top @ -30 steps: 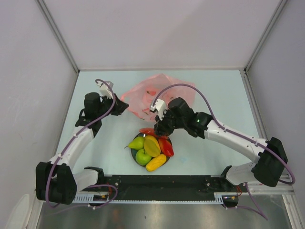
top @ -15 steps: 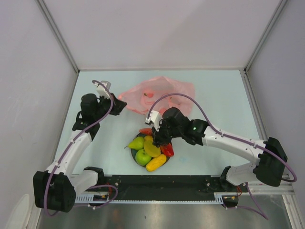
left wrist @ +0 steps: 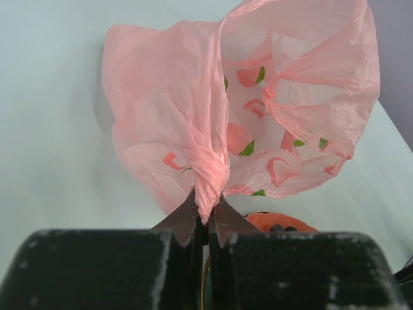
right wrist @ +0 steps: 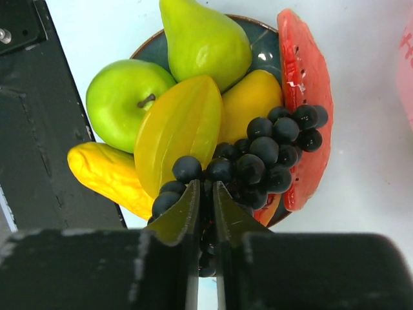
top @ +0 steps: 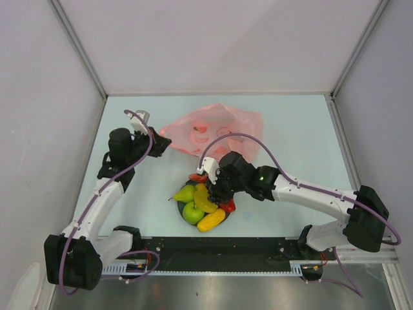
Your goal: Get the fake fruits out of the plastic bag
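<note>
walls (top: pixel 39 129) hem the table (top: pixel 303 142); left gripper (left wrist: pixel 208 205) pinches the bag (left wrist: pixel 258 97) edge, right gripper (right wrist: pixel 206 190) pinches grapes (right wrist: pixel 271 152) over plate (right wrist: pixel 261 42).

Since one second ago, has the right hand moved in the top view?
Yes. The right hand, gripping dark purple plastic grapes, moved nearer, from beyond the dark round plate to above it.

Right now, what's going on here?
The left gripper pinches a gathered fold of the pink plastic bag, holding that fold up. The right gripper is shut on a bunch of dark grapes, right over the plate that already holds a green apple, pear, yellow star fruit and watermelon slice. Whether the bag holds more fruit cannot be seen.
</note>
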You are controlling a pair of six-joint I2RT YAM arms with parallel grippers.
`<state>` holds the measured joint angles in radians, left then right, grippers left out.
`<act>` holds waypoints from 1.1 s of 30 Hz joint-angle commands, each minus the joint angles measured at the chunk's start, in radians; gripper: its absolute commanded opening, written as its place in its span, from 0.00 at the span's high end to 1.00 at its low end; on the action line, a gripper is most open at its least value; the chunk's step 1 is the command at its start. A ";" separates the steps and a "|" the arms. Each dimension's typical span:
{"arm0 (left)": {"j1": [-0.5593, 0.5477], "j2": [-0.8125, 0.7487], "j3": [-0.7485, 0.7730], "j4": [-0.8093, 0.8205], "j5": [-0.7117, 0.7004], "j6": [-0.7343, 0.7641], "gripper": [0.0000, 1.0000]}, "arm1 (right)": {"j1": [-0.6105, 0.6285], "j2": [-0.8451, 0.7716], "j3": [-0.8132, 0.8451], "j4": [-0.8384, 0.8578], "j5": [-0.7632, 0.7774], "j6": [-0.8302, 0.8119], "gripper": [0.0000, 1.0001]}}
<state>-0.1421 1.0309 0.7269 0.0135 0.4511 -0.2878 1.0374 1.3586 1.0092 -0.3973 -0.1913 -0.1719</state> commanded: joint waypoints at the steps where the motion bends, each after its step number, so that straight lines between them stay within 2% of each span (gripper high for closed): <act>1: -0.005 -0.022 -0.004 0.022 0.006 0.006 0.96 | 0.006 -0.030 -0.018 0.026 0.006 -0.006 0.83; 2: -0.005 -0.020 -0.004 0.022 0.006 0.006 0.96 | 0.006 -0.033 -0.021 0.026 0.006 -0.005 0.79; 7: -0.005 -0.019 -0.007 0.020 0.004 0.006 0.95 | 0.006 -0.039 -0.026 0.031 0.007 -0.008 0.72; 8: -0.005 -0.019 -0.007 0.020 0.004 0.006 0.95 | 0.006 -0.039 -0.026 0.029 0.007 -0.008 0.67; 12: -0.005 -0.012 -0.003 0.025 0.004 0.006 0.95 | 0.006 -0.041 -0.029 0.029 0.010 -0.005 0.60; 19: -0.007 -0.002 0.009 0.022 0.006 0.006 0.95 | 0.006 -0.041 -0.029 0.049 0.012 -0.003 0.38; 33: -0.005 0.024 0.025 0.025 0.009 0.001 0.96 | 0.004 -0.056 -0.020 0.078 0.041 -0.003 0.32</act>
<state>-0.1421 1.0496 0.7269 0.0135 0.4515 -0.2878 1.0386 1.3399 0.9794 -0.3679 -0.1715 -0.1768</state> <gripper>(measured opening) 0.045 0.673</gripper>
